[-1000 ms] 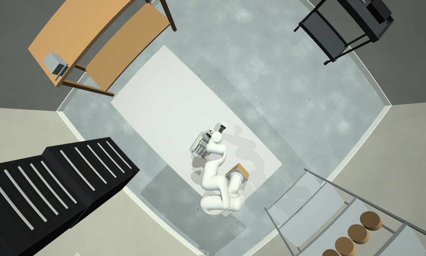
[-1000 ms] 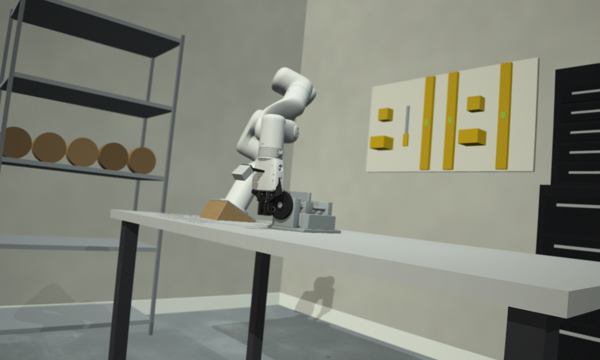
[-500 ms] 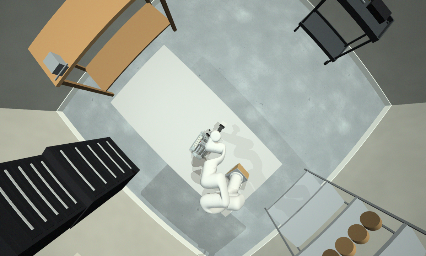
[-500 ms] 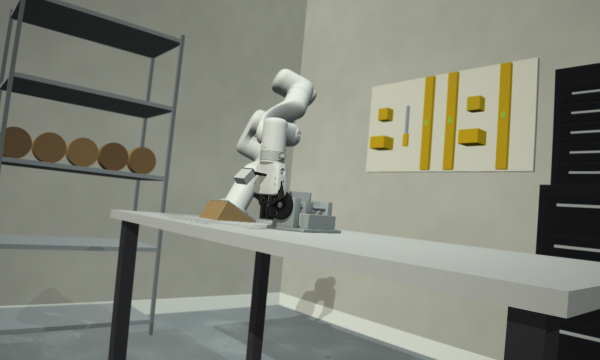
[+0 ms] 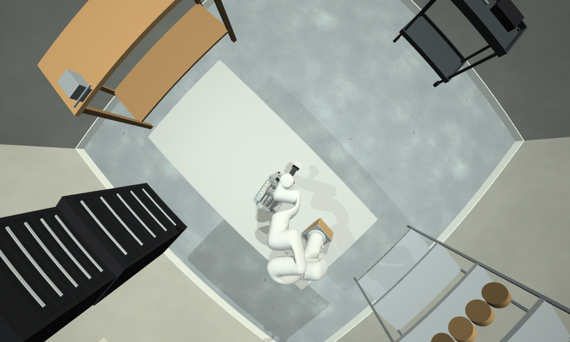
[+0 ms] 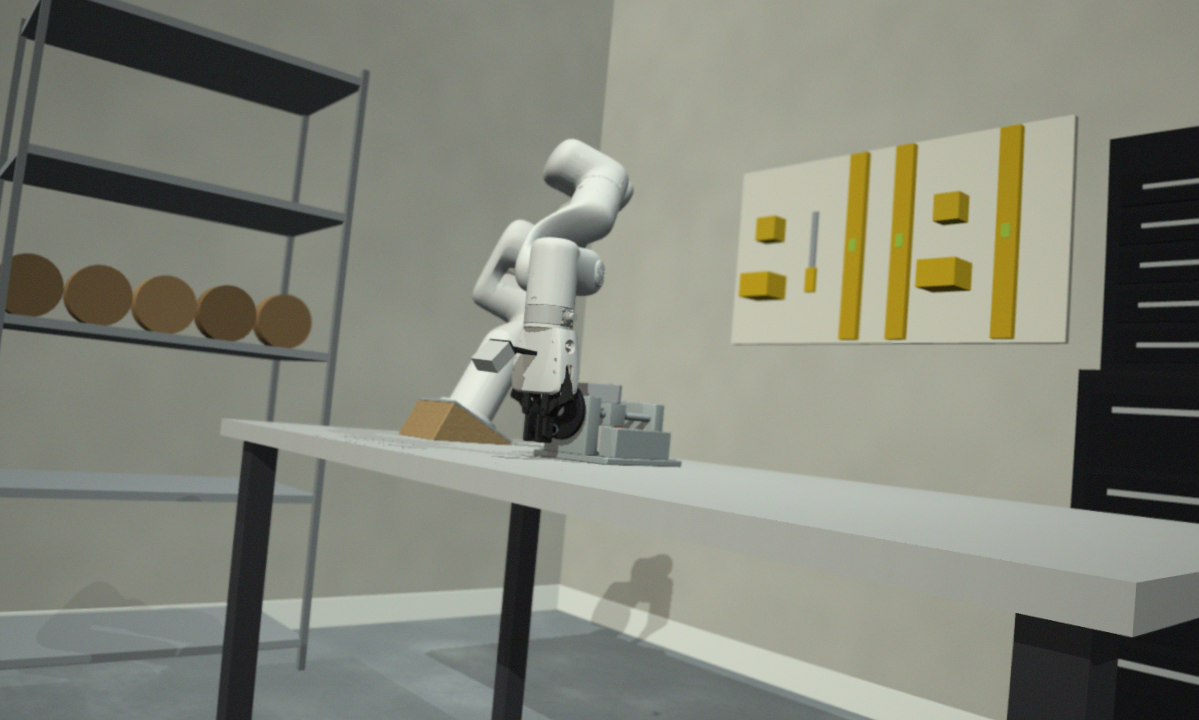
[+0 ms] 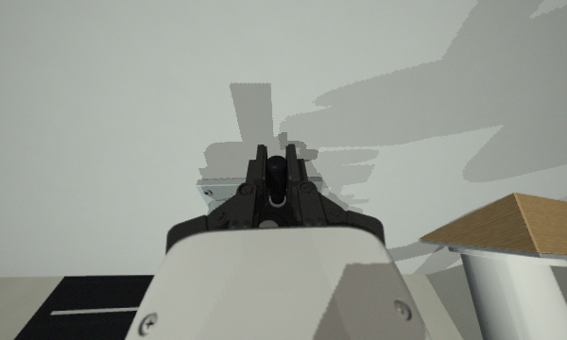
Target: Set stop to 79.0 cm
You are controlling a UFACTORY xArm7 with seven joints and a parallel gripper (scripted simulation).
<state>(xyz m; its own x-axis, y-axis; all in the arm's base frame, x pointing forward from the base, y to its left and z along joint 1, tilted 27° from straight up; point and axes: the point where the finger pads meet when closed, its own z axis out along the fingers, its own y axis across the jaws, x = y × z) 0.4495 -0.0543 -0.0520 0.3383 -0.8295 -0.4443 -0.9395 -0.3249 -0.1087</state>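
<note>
A grey stop fixture (image 6: pixel 619 426) with a black handwheel (image 6: pixel 565 418) at its left end sits on the white table. From above the fixture (image 5: pixel 265 192) lies beside my wrist. My gripper (image 6: pixel 542 422) points down at the lower left rim of the wheel. In the wrist view my gripper (image 7: pixel 276 157) is shut on the handwheel's black crank knob (image 7: pixel 277 181), which stands between the two black fingers. The grey base plate (image 7: pixel 214 188) shows just behind the fingers. The wheel disc itself is hidden there by my hand. No scale reading is legible.
My arm's base stands on a wooden wedge block (image 6: pixel 451 420) just left of the fixture. A metal shelf with wooden discs (image 6: pixel 146 302) stands behind the table. A black drawer cabinet (image 6: pixel 1167 376) is at the right. A wall board with yellow bars (image 6: pixel 898 234) hangs behind.
</note>
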